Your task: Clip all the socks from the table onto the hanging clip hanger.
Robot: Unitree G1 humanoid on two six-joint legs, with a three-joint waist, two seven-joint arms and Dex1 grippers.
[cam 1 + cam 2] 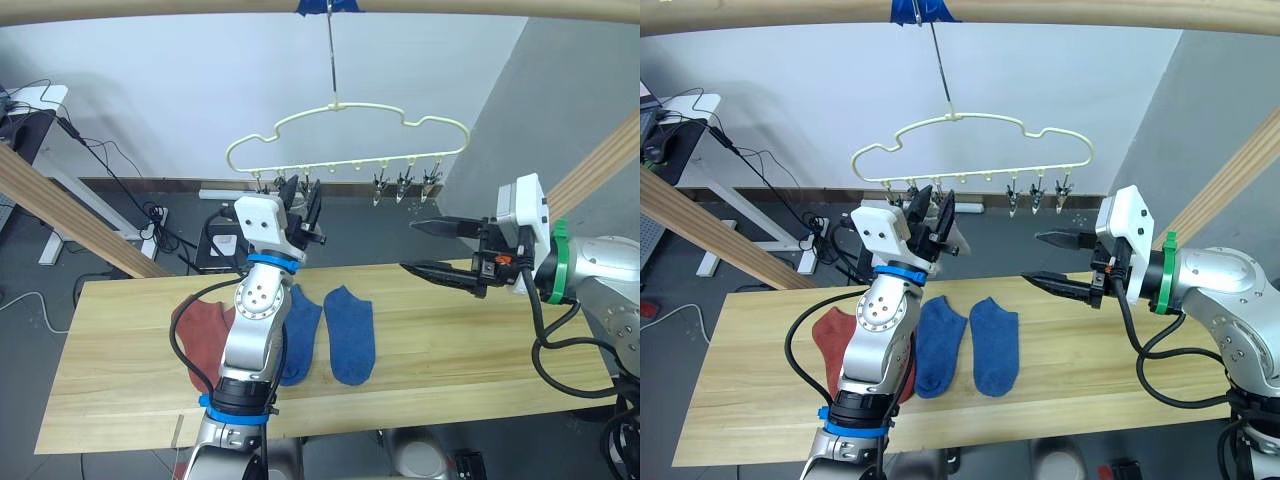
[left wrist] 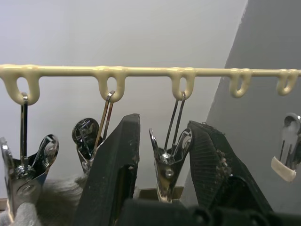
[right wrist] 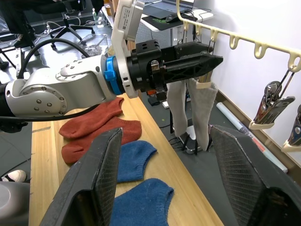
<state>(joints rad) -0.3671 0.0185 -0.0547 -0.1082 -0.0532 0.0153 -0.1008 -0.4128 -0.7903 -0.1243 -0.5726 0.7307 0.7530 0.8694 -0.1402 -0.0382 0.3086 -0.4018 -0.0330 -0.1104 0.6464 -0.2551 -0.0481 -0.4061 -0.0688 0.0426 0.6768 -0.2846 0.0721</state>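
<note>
The cream clip hanger (image 1: 350, 110) hangs by its hook above the table's (image 1: 480, 340) far edge. My left gripper (image 1: 303, 186) is raised to its left clips, open, with one metal clip (image 2: 164, 160) between the fingers. Two light grey socks (image 3: 203, 108) hang from clips just behind it. Two blue socks (image 1: 350, 335) lie flat side by side at mid-table. Two rust-red socks (image 1: 205, 335) lie to their left, partly hidden by my left arm. My right gripper (image 1: 408, 247) hovers open and empty above the table's right part, pointing left.
A round wooden pole with blue tape (image 1: 325, 6) carries the hanger; slanted wooden poles stand at left (image 1: 70, 215) and right (image 1: 600, 165). Bare metal clips (image 1: 403, 187) hang at the hanger's right end. Cables and a power strip (image 1: 150, 230) lie on the floor behind.
</note>
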